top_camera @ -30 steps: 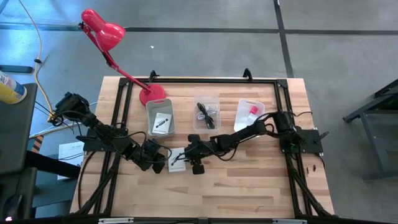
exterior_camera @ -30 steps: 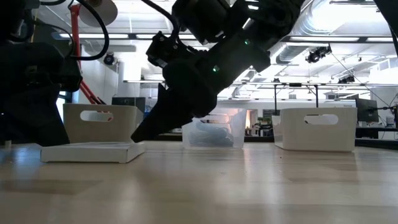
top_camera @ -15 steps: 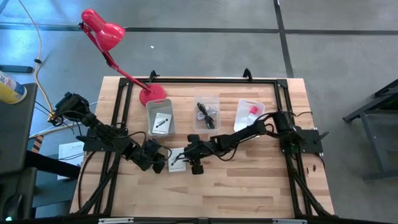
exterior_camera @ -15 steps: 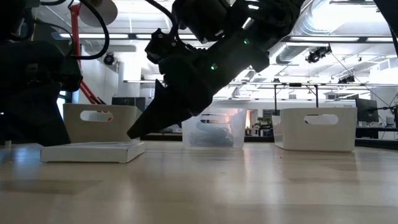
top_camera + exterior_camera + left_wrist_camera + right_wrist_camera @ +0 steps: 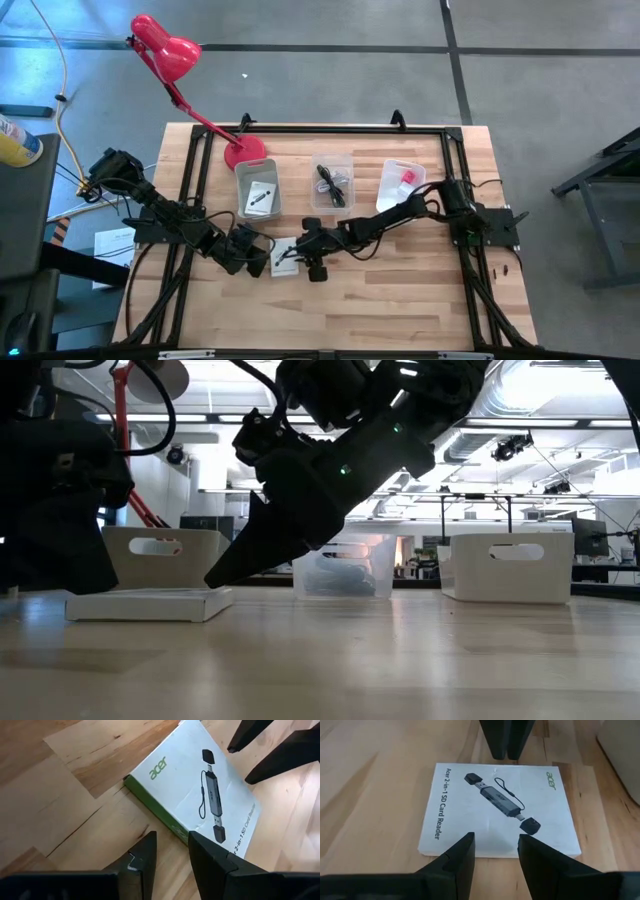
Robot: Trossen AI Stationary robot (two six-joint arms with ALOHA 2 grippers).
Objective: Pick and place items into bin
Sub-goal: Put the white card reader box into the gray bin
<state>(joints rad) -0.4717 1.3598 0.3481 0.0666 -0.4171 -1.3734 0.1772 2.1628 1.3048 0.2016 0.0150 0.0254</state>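
A flat white card (image 5: 284,254) with dark print and a green side lies flat on the wooden table between my two grippers. In the left wrist view the card (image 5: 200,795) lies just ahead of my left gripper (image 5: 171,842), which is open with a narrow gap at its green edge. My right gripper (image 5: 495,840) is open over the card's opposite edge (image 5: 495,851), slanting down from the table's right. In the low view its fingertip (image 5: 212,576) hangs right at the card's end (image 5: 205,598). My left gripper's fingers stand at the card's green edge (image 5: 175,831); I cannot tell whether they touch it. My right gripper's fingertips (image 5: 465,845) hang over the card's edge; whether they rest on it I cannot tell either.
Three bins stand in a row behind the card: a grey one (image 5: 257,190) holding another white card, a clear one (image 5: 333,182) with a black cable, and a white one (image 5: 402,178) with a pink cube. A red desk lamp (image 5: 165,50) stands at the far left.
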